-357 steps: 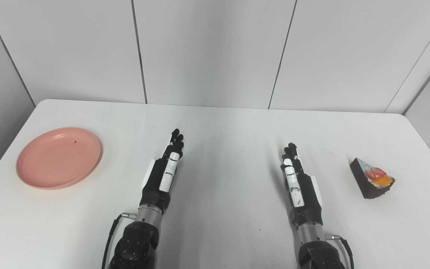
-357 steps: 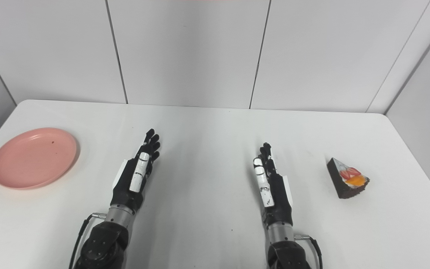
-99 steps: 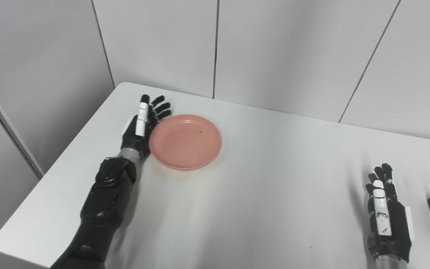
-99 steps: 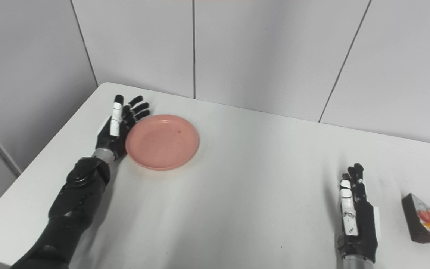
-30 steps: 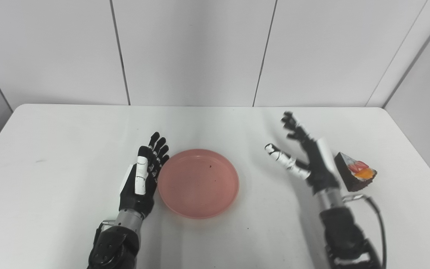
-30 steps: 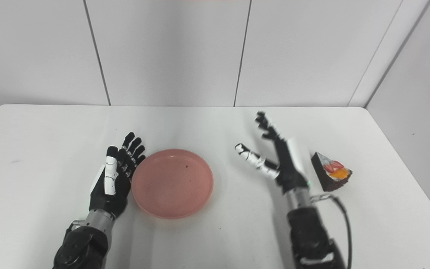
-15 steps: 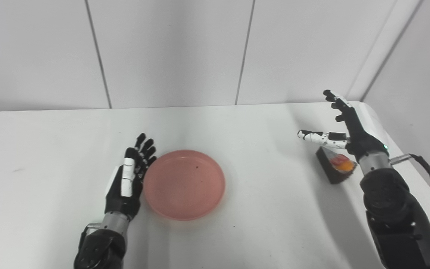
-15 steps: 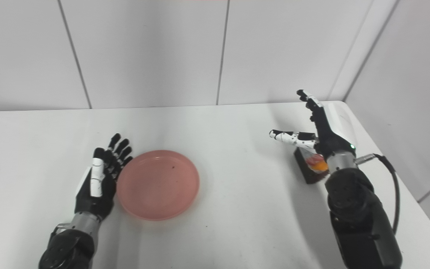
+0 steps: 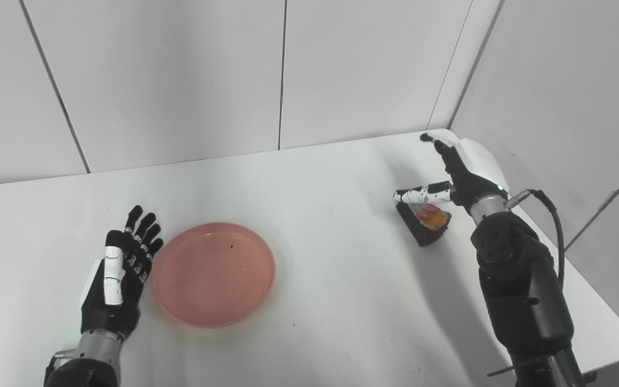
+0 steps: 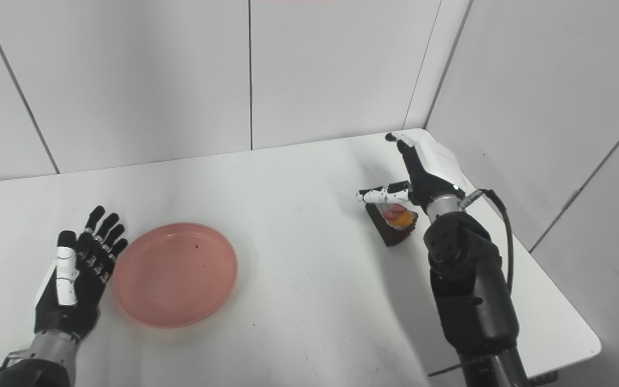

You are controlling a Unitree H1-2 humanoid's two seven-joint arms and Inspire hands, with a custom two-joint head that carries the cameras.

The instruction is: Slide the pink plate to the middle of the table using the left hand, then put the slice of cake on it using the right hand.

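White wall panels close in a white desk (image 9: 336,301) on two sides. On it the pink plate (image 9: 213,274) lies flat near the middle, and the left hand (image 9: 119,279) rests just beside its left rim, fingers spread, holding nothing. The slice of cake (image 9: 426,221) sits on the desk near the far right corner, well apart from the plate. The right hand (image 9: 457,174) hovers over it, released: the thumb reaches across above the cake's top and the other fingers point away past it, and I cannot tell whether any of them touch it.

Judged from here, the risk is in the grasp. The slice is a wedge with fruit on top, so fingers closing from above could crush the topping or tip the wedge over, and a squeeze on its slanted sides could let it slip during the carry to the plate.

Compared with half a second ago, the head has swung right, shifting the whole scene left, and the right hand has moved sideways, its thumb now just above the cake's top
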